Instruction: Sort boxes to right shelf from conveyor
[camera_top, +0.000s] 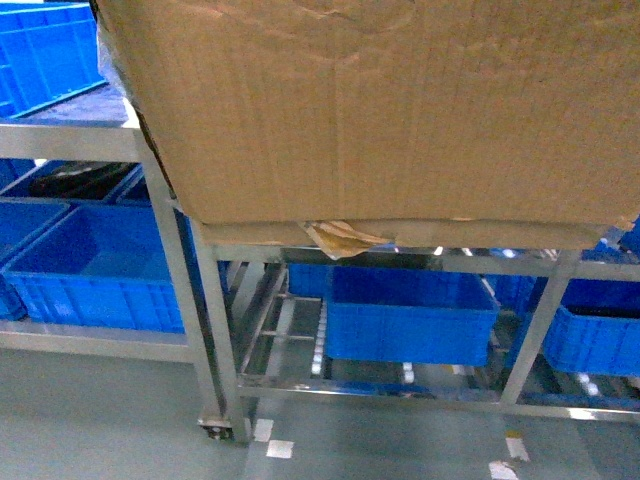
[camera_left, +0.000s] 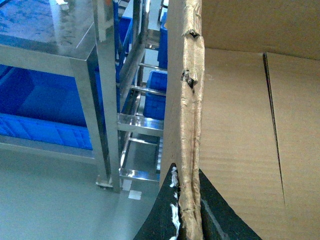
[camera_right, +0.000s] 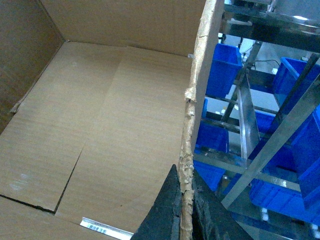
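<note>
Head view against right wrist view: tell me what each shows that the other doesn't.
Only the head view shows the cardboard box's outer wall, the torn tape under it, and the floor. Only the right wrist view shows the box's bare inside bottom, a white strip lying there, and the right pincer clamped on the ragged rim. Both show blue bins in the steel rack.

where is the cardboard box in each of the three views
Head: cardboard box fills the top, from centre to right.
Left wrist: its wall edge runs up the middle, inside to the right.
Right wrist: inside fills the left, edge at centre.
Shared landmark: steel rack with blue bins.
</note>
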